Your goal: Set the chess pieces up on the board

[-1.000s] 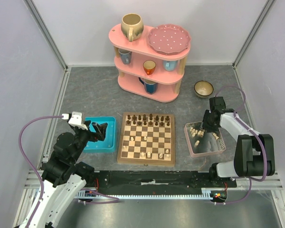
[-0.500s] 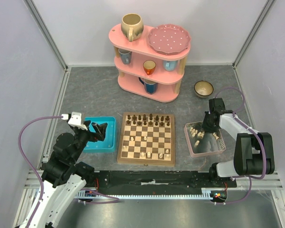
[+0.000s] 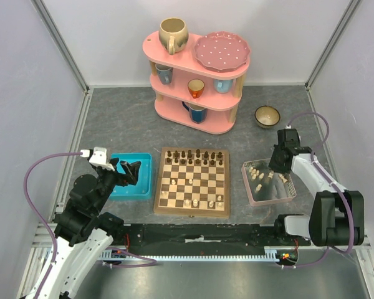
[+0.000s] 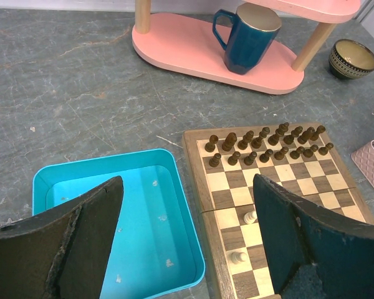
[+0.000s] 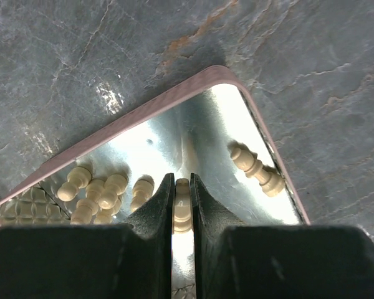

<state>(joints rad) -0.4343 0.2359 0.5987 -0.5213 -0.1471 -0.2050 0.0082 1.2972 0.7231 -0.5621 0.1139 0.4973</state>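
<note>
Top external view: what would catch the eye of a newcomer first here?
The pink three-tier shelf stands at the back. Before it, the square wooden chessboard holds dark brown chessmen along its far rows. The right hand grips a pale cream wooden chess piece over the clear pink-rimmed tray.

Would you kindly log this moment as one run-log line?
phase: grasp | right hand: shut on chess piece at pink-rimmed tray | left hand: open over turquoise tray

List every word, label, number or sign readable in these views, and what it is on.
None: no word, number or label can be read in any view.
The board has a plain border, no coordinates.
The plate has only white dots; the bowl, only a pattern.
</note>
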